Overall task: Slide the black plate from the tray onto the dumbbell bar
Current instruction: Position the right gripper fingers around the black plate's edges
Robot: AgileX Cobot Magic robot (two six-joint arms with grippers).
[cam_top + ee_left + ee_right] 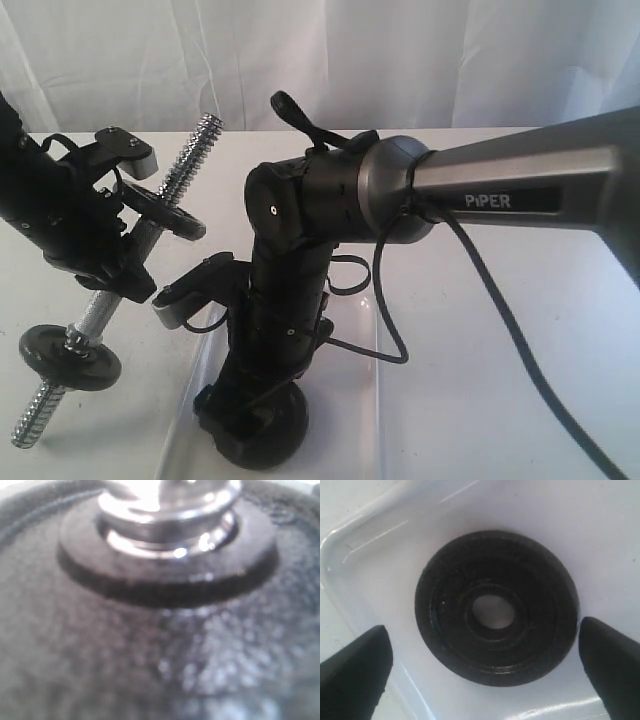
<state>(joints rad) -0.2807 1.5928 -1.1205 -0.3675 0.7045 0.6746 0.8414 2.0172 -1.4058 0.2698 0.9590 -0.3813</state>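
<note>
Black plate flat in tray, right hand straddling.

Matte black plate, round, central hole with raised ring, flat in tray near rounded corner. White glossy tray, low rim, on desk. Chrome dumbbell bar, threaded ends, two small black discs, steeply tilted, left of tray.

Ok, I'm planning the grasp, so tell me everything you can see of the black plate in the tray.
The black plate is a round matte disc of grainy, cast-looking metal, with a central hole inside raised concentric rings. It lies flat in the white tray, near a rounded corner. The open right hand hangs over it, a finger on each side, neither visibly touching.
</note>
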